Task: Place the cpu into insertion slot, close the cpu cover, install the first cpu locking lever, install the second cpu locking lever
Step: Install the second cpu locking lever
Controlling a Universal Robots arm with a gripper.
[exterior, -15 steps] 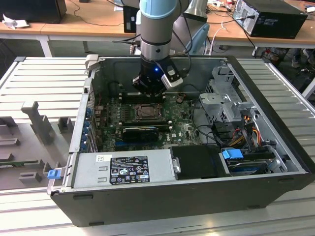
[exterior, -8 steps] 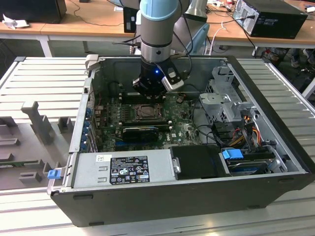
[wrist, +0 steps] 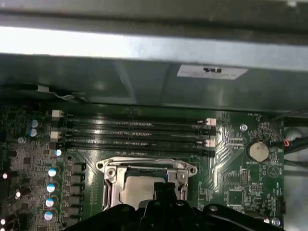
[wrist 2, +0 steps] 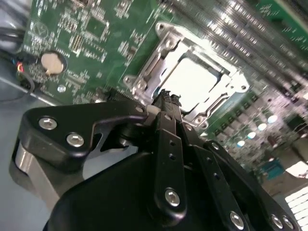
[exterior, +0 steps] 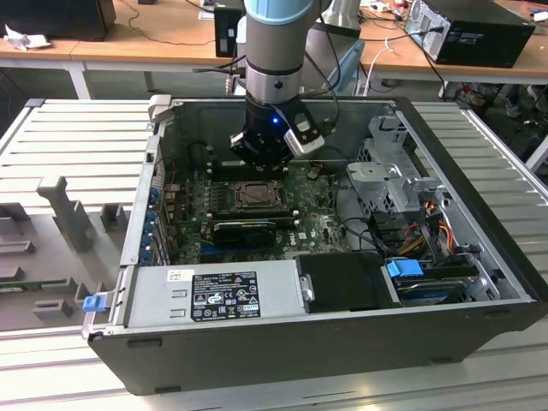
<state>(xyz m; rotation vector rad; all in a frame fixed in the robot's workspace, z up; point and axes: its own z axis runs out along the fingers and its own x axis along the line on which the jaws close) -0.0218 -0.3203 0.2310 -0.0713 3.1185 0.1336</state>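
The cpu (wrist 2: 195, 82) lies flat in the slot (wrist 2: 166, 45), its pale metal top bright inside the metal frame; the first wrist view shows it (wrist: 137, 187) seated in the slot (wrist: 109, 174) the same way, square to the rim. The cover seems to be down around it, though glare makes that hard to settle.

As a thing to handle, the cpu looks light, stiff and thin, with a smooth top that would slip under a pinch and contacts below that would not forgive a skewed drop. Its edges are the fair place to hold, kept level.

The gripper (wrist 2: 166, 98) hangs just above the slot's near edge, holding nothing, its fingers drawn together to a narrow tip. In the exterior view the gripper (exterior: 261, 158) is inside the open case (exterior: 479, 300), over the green board (exterior: 321, 227), near the memory slots (wrist: 134, 130).
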